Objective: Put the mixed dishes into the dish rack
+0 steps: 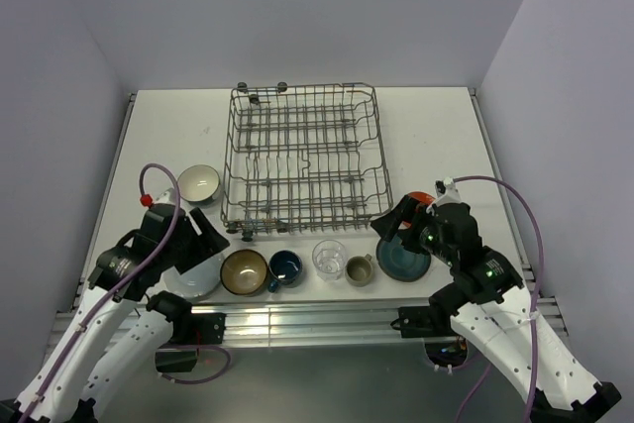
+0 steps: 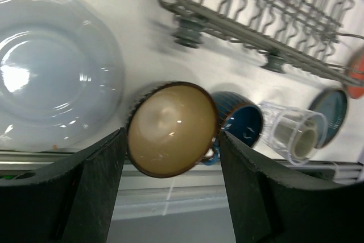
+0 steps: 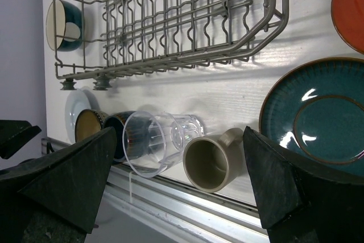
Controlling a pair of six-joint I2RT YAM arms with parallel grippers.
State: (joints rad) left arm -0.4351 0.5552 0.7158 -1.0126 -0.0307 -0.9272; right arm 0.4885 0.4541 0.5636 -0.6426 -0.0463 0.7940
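Left gripper point(image 2: 172, 140): fingers spread wide, holding nothing. Right gripper point(image 3: 180, 140): likewise spread, nothing held. Both hover above the row of dishes, touching none.

Dish rack point(image 1: 303, 158): stands beyond both grippers, between them. No dish seen in it, so loading looks not yet begun. Stiff wire with upright tines; plates should slot on edge.

Pale plate point(image 2: 54, 78): flat on the table, just beside the left gripper. Glossy and low-rimmed, likely slippery; pinch across the rim.

Teal plate point(image 3: 318, 118): just off the right gripper's right finger in the wrist view, lying flat. Glazed, rigid, breakable; the rim is the only hold.

Orange-red plate point(image 3: 350, 4): past the teal plate, toward the rack, only partly seen.

Brown bowl point(image 2: 170, 129): sits under the gap of the left fingers, upright. Ceramic, moderately heavy; take it by the wall, one finger inside.

White-inside bowl point(image 1: 198, 183): ahead of the left gripper, beside the rack's left wall.

Blue mug point(image 2: 242, 123): next to the brown bowl; whether they touch is unclear.

Clear glass point(image 3: 159, 140): below the right gripper's span. Thin, fragile, slick; a gentle pinch on the wall.

Beige cup point(image 3: 210, 160): just beside the glass, light.
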